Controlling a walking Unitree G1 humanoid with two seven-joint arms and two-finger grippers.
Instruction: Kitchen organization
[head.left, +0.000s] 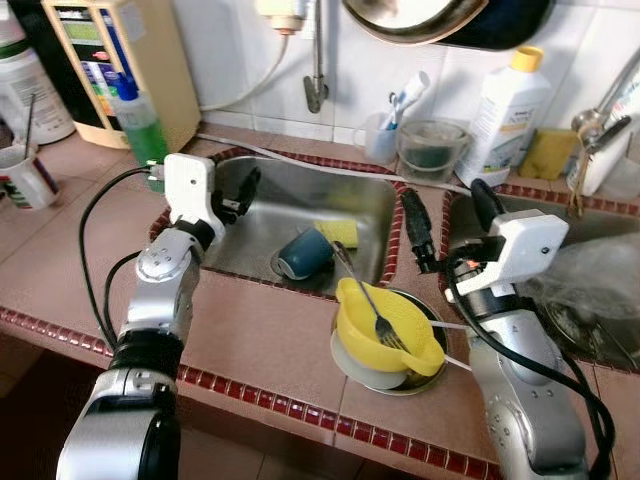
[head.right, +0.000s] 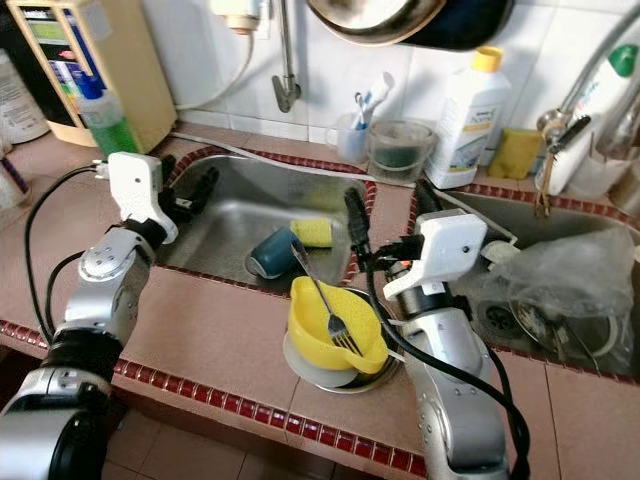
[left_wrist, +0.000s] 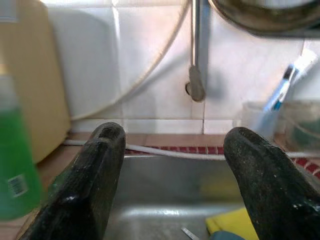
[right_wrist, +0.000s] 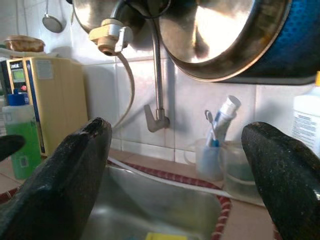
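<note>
The dark blue cup (head.left: 304, 253) is lying on its side in the bottom of the left sink (head.left: 365, 195), mouth facing you and a little to your left, its long axis running from that near-left mouth toward the far right, with a yellow sponge (head.left: 337, 232) just beside it at the far end. On the bench (head.left: 262, 340) in front of the sink's near right corner, a yellow bowl (head.left: 385, 335) is sitting on a stack of dishes with a fork (head.left: 372, 305) leaning in it, handle pointing back toward the sink. You are holding the left gripper (head.left: 238, 193) over the sink's left rim, fingers spread wide and holding nothing, so the cup is lying to its right and lower down. The right gripper (head.left: 447, 222) is hanging above the divider between the two basins, also wide open and empty, with the cup to its left and below. Both are near; the left looks slightly better lined up, since you could close it across the cup's body rather than along it.
</note>
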